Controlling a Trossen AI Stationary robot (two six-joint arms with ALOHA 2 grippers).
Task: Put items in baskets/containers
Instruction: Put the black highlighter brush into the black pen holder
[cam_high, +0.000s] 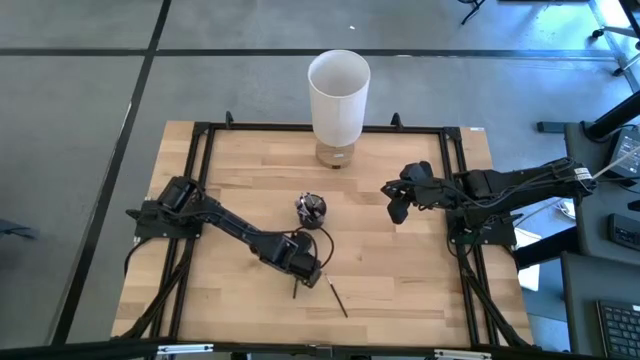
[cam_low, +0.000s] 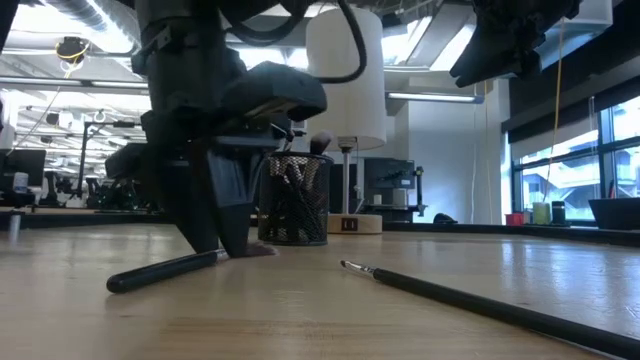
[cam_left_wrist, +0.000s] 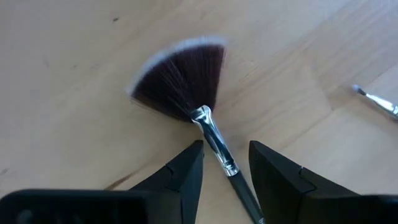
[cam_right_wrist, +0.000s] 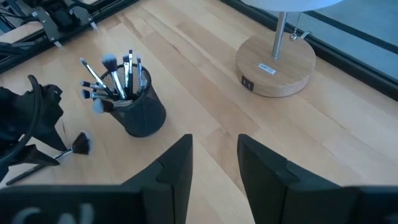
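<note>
We see the left gripper (cam_left_wrist: 225, 163) low at frame centre, jaws apart astride a fan brush (cam_left_wrist: 186, 87); bare counter (cam_high: 400, 270) rightward; right gripper (cam_high: 397, 203) raised, jaws apart; cup (cam_high: 312, 209) centre; no legible writing.

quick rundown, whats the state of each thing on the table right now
fan brush: flat on table, handle between open left gripper fingers
thin brush: loose on table
mesh cup: upright, holding brushes
white lamp: upright
right gripper: open, empty, raised

This looks like a big office or lab, with long ceiling lights (cam_low: 440, 97), desks with computer screens (cam_low: 385, 180), tall windows (cam_low: 565, 150) and a grey floor (cam_high: 80, 120).
</note>
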